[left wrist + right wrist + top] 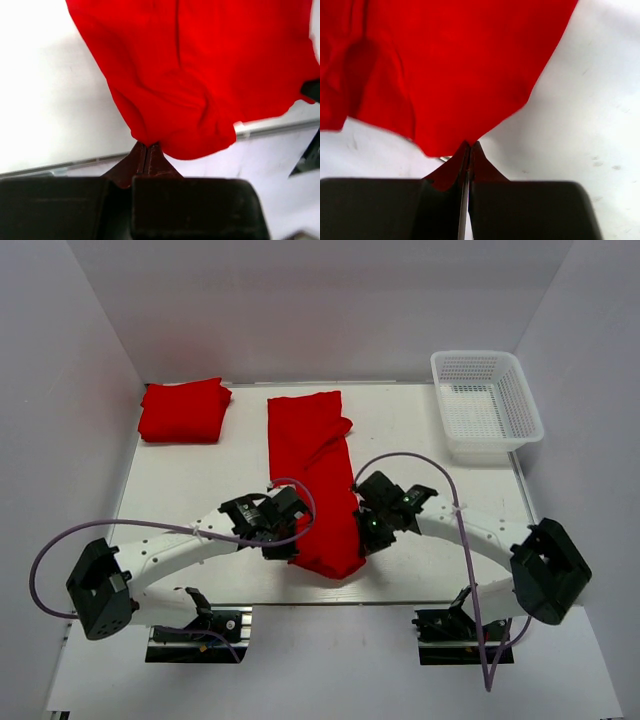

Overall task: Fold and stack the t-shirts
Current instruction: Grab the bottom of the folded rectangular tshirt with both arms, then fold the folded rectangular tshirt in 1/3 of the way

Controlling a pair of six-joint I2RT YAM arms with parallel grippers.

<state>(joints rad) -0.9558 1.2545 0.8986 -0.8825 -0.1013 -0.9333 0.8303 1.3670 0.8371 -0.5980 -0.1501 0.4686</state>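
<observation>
Pinching the near end of the shirt, the left claw and right claw are each clamped tight on a corner of red cloth, one at either side; the shirt lies as a lengthwise strip down the middle of the table. A folded shirt sits at the far left corner; a basket stands at the far right, well apart from both.

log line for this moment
left end effector: shut on long folded red cloth t-shirt | right end effector: shut on same t-shirt
</observation>
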